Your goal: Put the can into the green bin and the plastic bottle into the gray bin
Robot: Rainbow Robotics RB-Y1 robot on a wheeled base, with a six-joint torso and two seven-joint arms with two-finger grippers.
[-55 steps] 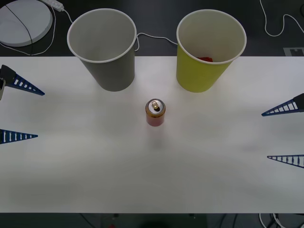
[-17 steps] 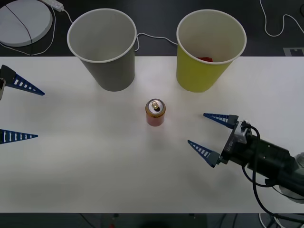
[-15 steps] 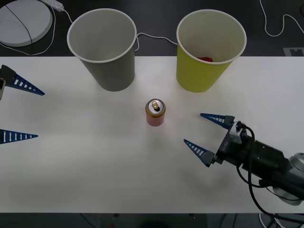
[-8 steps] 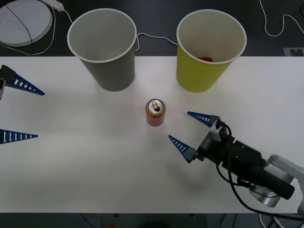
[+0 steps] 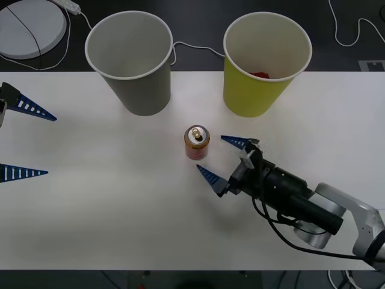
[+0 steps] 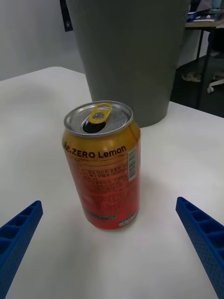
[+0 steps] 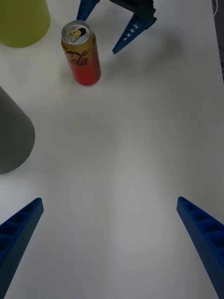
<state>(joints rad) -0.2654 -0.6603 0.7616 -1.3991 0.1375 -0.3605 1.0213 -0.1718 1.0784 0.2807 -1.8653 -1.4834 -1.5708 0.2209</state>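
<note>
Spread wide, my right gripper [image 5: 215, 158] sits low on the white table [image 5: 108, 211] just short of the can [image 5: 197, 142], its fingers pointing toward it without touching. That can stands upright in front of the gray bin [image 5: 131, 60] and green bin [image 5: 263, 62]; my left gripper [image 5: 21, 139] waits open, well apart from the can.

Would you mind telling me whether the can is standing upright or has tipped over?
Upright. The can stands on its base on the white table, its silver top and gold tab facing up, with the open right gripper just short of it, not touching.
</note>
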